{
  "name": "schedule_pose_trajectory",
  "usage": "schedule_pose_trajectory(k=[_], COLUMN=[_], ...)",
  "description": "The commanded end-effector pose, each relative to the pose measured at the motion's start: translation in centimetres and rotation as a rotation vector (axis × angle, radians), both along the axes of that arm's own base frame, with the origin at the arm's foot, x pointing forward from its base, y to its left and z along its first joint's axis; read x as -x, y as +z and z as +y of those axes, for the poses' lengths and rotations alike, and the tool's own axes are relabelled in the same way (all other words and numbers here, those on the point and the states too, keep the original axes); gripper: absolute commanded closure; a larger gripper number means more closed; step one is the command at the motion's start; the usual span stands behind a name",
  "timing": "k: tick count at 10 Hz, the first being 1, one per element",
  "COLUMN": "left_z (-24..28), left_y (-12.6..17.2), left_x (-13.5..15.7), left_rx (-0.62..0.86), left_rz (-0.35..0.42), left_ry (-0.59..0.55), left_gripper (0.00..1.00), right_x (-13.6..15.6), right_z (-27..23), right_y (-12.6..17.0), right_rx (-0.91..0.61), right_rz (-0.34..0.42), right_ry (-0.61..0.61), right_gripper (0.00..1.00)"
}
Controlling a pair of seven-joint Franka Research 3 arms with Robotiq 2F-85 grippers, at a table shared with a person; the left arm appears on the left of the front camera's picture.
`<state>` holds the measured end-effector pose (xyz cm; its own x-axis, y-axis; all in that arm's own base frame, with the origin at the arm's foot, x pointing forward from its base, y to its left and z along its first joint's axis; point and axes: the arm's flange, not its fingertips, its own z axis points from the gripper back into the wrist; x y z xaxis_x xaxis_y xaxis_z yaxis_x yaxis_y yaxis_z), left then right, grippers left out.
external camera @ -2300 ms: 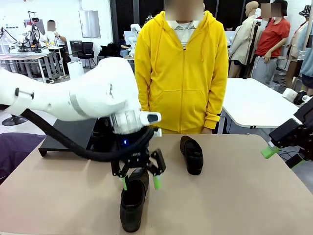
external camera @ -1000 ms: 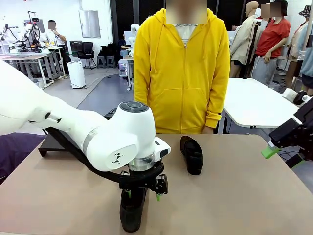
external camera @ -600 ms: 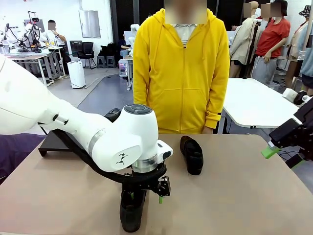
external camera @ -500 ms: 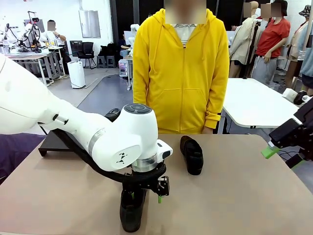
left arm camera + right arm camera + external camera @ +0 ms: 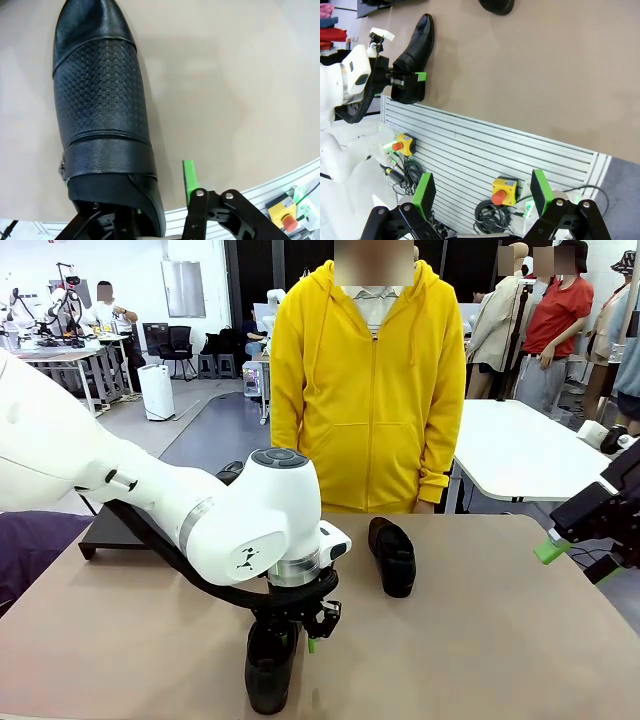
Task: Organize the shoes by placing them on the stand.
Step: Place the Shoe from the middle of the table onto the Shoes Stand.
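- front view: the left gripper (image 5: pixel 292 638) points straight down onto the rear of the near shoe (image 5: pixel 268 680). the shoe lies on the table (image 5: pixel 480 640) right under it, toe away from the robot.
- one green pad (image 5: pixel 312 644) shows at the shoe's side toward the right gripper (image 5: pixel 575 540); the other finger's pad shows in the shoe's opening.
- the second shoe (image 5: pixel 392 558) lies beyond the left gripper, well apart from it, near the person (image 5: pixel 370 390) in a yellow hoodie.
- the stand (image 5: pixel 115 530) sits behind the left arm, off to that gripper's far side from the second shoe.
- the right gripper hangs at the table's edge, well apart from both shoes.
- left wrist view: the near shoe's textured upper runs away from the fingers, toe farthest off, and its side wall sits between them.
- the pad stands just beside the shoe's wall with a strip of table showing between; the other finger is partly hidden inside the shoe, so it cannot be told whether the jaws are clamped.
- right wrist view: the right gripper's jaws stand wide apart with nothing between them.
- a yellow emergency-stop button (image 5: pixel 502 190) and the table's ribbed rail (image 5: pixel 485 145) lie under it; far ahead the left gripper sits at the near shoe's heel.
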<state>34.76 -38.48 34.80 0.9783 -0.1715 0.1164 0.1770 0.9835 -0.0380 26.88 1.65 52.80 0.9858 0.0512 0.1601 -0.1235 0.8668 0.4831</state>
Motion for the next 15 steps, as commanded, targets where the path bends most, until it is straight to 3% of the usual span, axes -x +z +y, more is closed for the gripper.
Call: schedule_pose_trajectory(k=[1,8,9,11,13,15], left_z=[0.2,1.5,2.1,4.8,9.4,15.2], left_y=[1.0,1.3,2.7,8.4,13.5,16.4], left_x=[0.8,1.0,1.6,4.7,8.6,12.0], left_rx=[-0.047,-0.032,-0.004,0.012,-0.061,-0.154], left_rz=[-0.045,-0.01,-0.003,0.043,-0.081,-0.24], left_ry=[0.036,0.05,0.002,-0.121,-0.147,-0.014], left_gripper=[1.0,1.0,1.0,1.0,1.0,1.0], right_x=[-0.2,-0.2,-0.2,-0.2,-0.2,-0.2], right_z=[0.1,0.1,0.1,0.1,0.1,0.1], right_y=[0.2,0.2,0.2,0.2,0.2,0.2], right_rx=[-0.032,-0.032,-0.032,-0.032,-0.032,-0.032], right_rz=[-0.014,-0.014,-0.014,-0.014,-0.014,-0.014], right_ry=[0.013,0.013,0.013,0.013,0.013,0.013], right_gripper=[0.0,0.0,0.0,0.0,0.0,0.0])
